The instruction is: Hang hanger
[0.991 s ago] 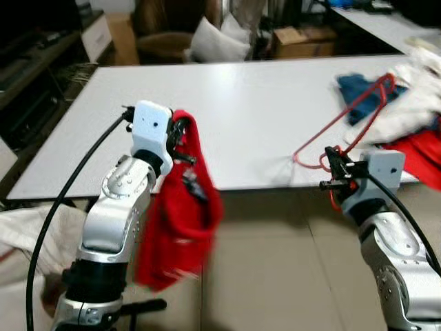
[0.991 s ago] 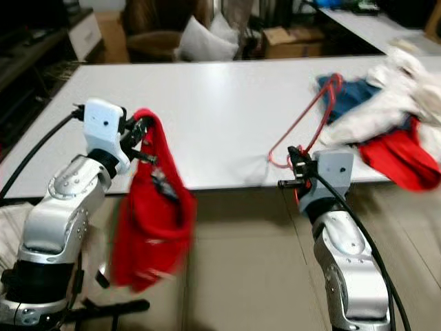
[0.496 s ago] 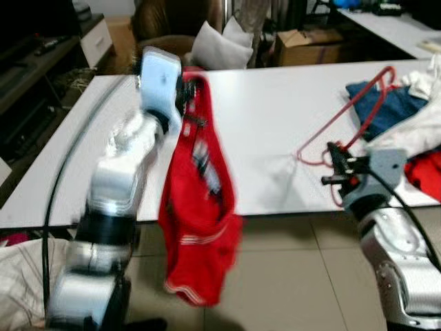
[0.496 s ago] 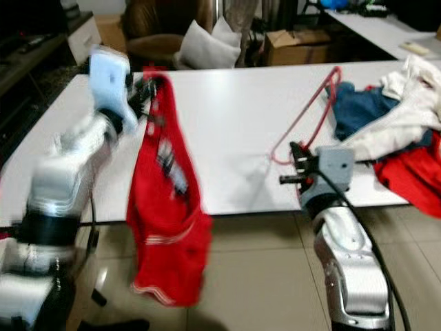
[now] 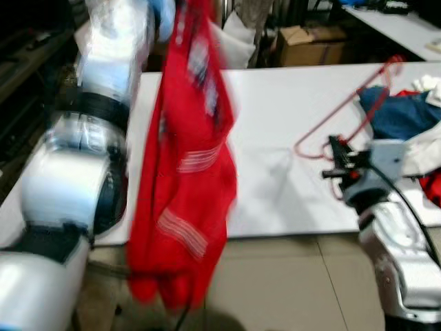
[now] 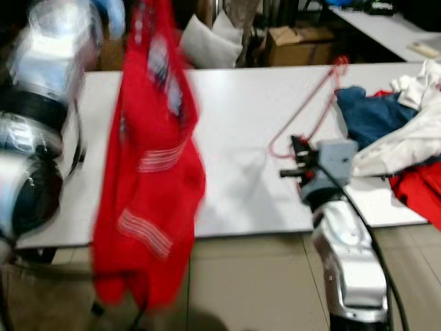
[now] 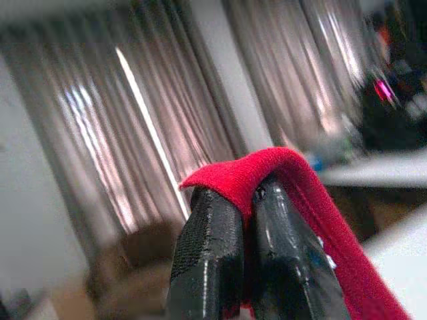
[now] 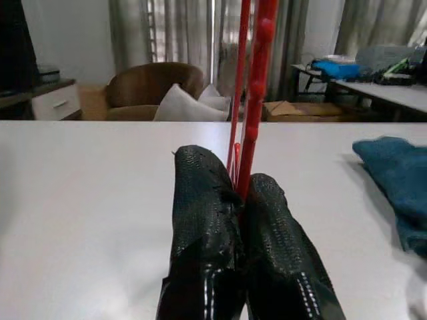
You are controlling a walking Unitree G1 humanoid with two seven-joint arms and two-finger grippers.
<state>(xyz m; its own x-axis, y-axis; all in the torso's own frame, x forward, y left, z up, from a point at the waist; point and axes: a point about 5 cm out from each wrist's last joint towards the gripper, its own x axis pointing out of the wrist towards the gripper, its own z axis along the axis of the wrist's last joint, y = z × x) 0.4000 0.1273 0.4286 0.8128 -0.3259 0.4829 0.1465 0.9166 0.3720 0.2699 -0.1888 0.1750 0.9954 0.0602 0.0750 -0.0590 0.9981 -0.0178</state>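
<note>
left hand [image 7: 230,220] pinches red garment [image 5: 186,172] aloft at left; right hand [image 8: 233,200] grips red hanger [image 5: 344,110] over desk [image 5: 275,124]. next: likely threading hanger into garment.

- Even, soft indoor light; the white surface [image 5: 275,138] reads bright with mild glare and faint shadows.
- Heavy motion blur smears the left arm [image 5: 83,172] and the red garment [image 5: 186,172] in both eye views; their edges are streaked.
- The right arm [image 5: 393,227] and the red hanger [image 5: 344,103] are only slightly soft.
- In the left wrist view, bright streaked curtains [image 7: 133,133] glow from behind, blurred, while the left hand [image 7: 247,200] stays fairly sharp.
- The right wrist view is crisp and evenly lit; the right hand [image 8: 240,193] is dark.
</note>
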